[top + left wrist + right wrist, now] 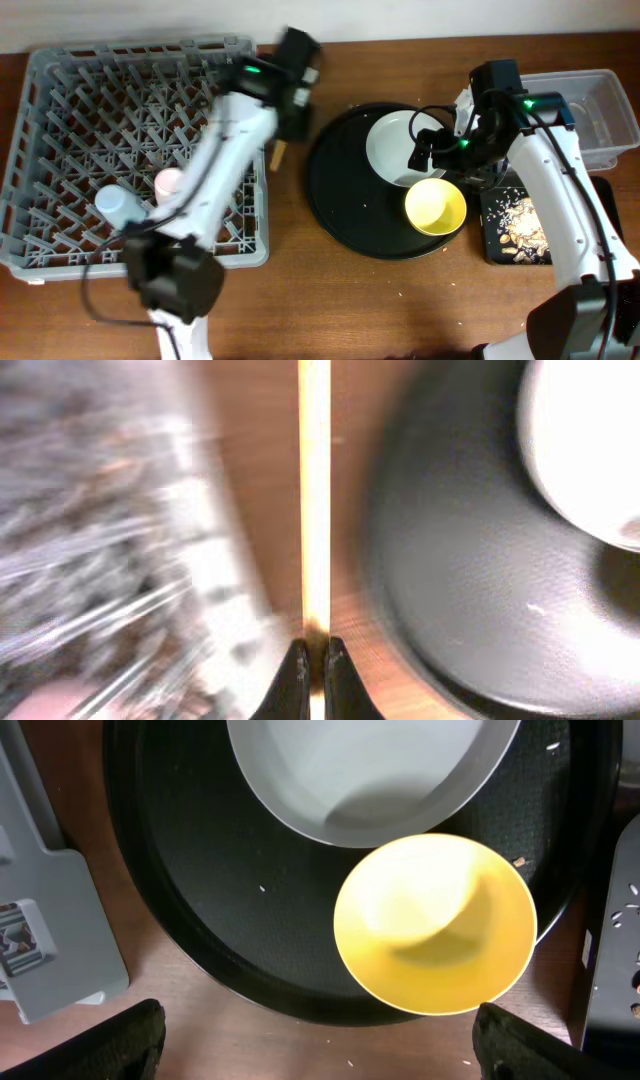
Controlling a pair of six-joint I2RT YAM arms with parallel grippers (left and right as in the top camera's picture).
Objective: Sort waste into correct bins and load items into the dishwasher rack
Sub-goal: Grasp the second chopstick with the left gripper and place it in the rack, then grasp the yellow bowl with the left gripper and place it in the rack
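My left gripper (292,112) is shut on thin wooden chopsticks (278,155) between the grey dishwasher rack (60,70) and the round black tray (340,200). In the left wrist view the chopsticks (314,490) run straight up from the shut fingertips (313,660). A blue cup (115,205) and a pink cup (168,182) sit in the rack. A pale grey plate (400,140) and a yellow bowl (436,207) sit on the round tray. My right gripper (440,155) hovers open above the bowl (435,925), with its fingers (320,1045) wide and empty. The paper ball and the wrapper are not in view.
A clear tub (600,110) stands at the far right. A shallow black rectangular tray (520,232) holding beige food scraps lies below it. The left wrist view is motion-blurred, with the rack (90,540) at its left. The grey rack's corner shows left of the round tray.
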